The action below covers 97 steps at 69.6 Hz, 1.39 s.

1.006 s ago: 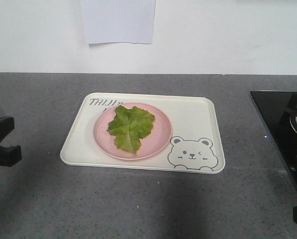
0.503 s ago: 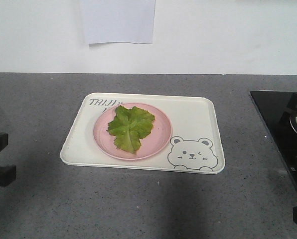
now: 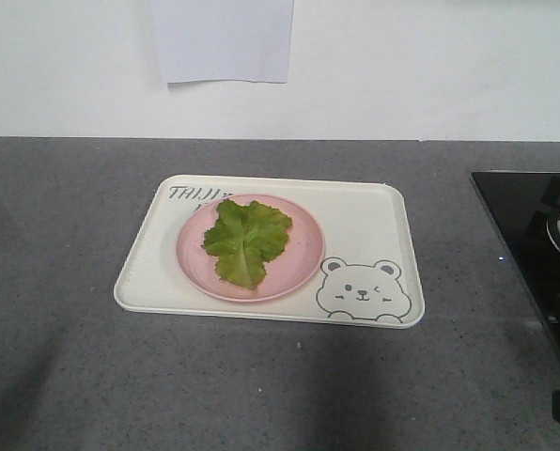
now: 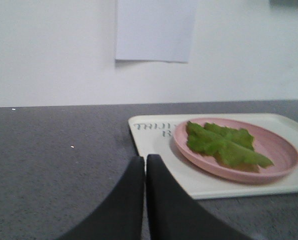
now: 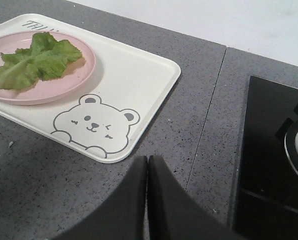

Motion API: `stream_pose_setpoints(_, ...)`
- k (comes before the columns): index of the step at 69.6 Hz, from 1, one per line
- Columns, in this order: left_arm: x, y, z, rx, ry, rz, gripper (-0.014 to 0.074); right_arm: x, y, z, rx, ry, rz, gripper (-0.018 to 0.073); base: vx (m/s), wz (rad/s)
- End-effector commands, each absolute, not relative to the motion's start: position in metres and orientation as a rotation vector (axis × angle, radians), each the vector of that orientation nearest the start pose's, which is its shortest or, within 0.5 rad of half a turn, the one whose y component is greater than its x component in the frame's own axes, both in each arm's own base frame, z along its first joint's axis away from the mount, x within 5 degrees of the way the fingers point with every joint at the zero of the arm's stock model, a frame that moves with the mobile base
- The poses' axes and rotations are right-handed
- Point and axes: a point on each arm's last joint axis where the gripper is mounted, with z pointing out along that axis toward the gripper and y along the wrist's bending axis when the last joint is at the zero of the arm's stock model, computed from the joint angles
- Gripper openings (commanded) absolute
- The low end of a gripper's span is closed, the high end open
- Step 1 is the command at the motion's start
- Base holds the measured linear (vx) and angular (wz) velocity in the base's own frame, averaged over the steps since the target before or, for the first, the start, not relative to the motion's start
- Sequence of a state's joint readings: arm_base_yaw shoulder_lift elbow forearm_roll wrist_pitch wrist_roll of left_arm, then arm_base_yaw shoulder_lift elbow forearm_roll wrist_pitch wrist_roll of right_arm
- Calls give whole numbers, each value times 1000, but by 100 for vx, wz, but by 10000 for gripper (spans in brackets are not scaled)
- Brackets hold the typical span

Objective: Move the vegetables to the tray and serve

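Both claws, the left gripper (image 4: 145, 165) and the right gripper (image 5: 147, 165), hang pressed closed and empty at the worktop's (image 3: 73, 376) near edge. Beyond them the tray (image 3: 374, 225) carries a pink plate (image 3: 303, 249) toward its far-left corner, the lettuce leaf (image 3: 247, 240) lying flat on the plate, apparently ready to serve.

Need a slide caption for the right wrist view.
Shut right gripper above countertop; lettuce leaf on pink plate on bear tray.

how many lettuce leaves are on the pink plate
1. A single lettuce leaf lies flat in the middle of the pink plate, which sits on the left half of the bear tray. Nothing appears hidden beneath it, though a smaller piece underneath can't be ruled out.
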State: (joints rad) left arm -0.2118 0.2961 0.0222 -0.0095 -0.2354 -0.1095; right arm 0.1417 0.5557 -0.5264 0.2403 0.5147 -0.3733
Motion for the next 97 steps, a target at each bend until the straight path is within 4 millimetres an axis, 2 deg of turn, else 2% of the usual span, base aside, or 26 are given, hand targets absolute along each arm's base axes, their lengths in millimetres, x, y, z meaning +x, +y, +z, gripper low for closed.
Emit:
stream_pose_setpoints(1,74,-11,212,22,1486,-224,-8,111,25,315,-363,1903,88,-4,0,0)
stream_pose_setpoints(8,68,-8,210,55,1475,-141,-8,111,26,314,-366,1911,89,-4,0,0)
stream_pose_setpoints(25,55,-3,204,2,1480,-75,-8,111,26,314,-366,1911,89,-4,0,0)
stream_pose_setpoints(36,57,-1,201,-29,1524,-57,-8,110,26,314,-368,1915,90,-4,0,0)
stream_pose_setpoints(97,56,-1,202,-50,1518,-79,-8,110,26,314,-368,1915,90,-4,0,0)
